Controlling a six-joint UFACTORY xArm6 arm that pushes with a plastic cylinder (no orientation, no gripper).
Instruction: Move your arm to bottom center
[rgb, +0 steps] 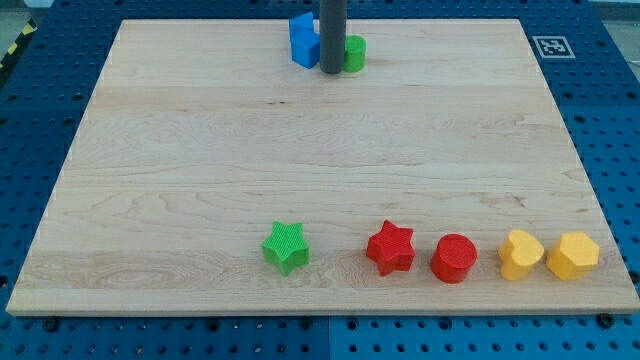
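My tip (331, 70) sits at the board's (200, 150) top centre, wedged between blue block (303, 40) and green cylinder (354, 53), apparently touching both. Bare rod, nothing clamped. Bottom row mostly close together.

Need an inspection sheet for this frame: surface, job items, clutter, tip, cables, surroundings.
Surface: wooden board, flat, middle bare.
Job's things: my tip at the view's top centre, far from the bottom centre.
Clutter: blue block just left of the tip, green block just right of it; along the bottom, green star, red star, red cylinder, two yellow blocks.
Pincer: nothing seen; the arm ends in a rod.
Cables: nothing seen.
Surroundings: blue perforated table; a marker tag at top right.
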